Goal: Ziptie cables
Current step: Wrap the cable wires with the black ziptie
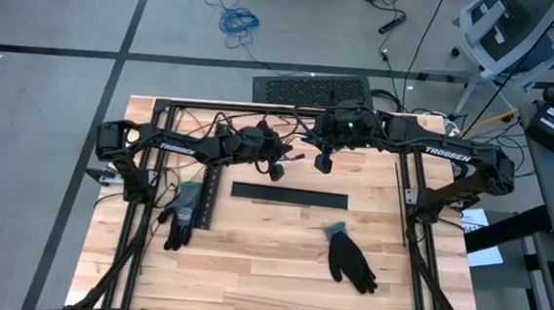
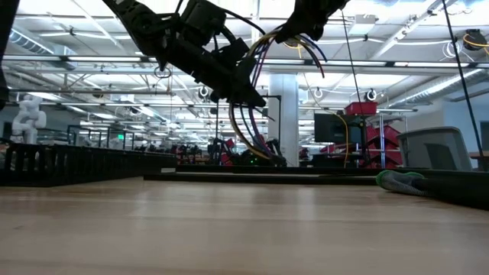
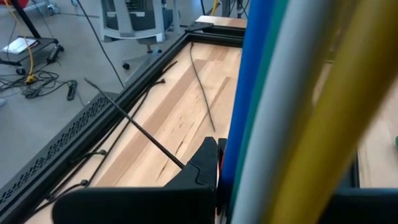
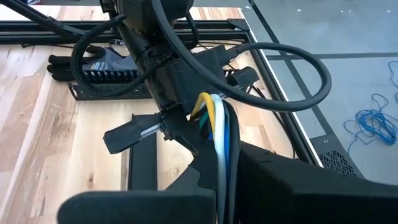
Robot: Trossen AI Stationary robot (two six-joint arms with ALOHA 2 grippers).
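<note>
Above the table, both sets of fingers (image 2: 244, 92) (image 4: 217, 180) are clamped shut on the cables (image 4: 216, 121) strung between them.

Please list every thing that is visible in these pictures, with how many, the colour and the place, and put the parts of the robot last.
cables: one bundle, yellow, white, blue and green, held in the air between both claws above the far middle of the table
plain strip: one, black, flat on the table's middle
slotted strip: one, black, left part of the table
gloves: two, dark; one at the left, one right of the middle
table: one, light wood
coiled cord: one, blue, on the floor beyond the table
left claw: shut on the cables
right claw: shut on the cables
</note>
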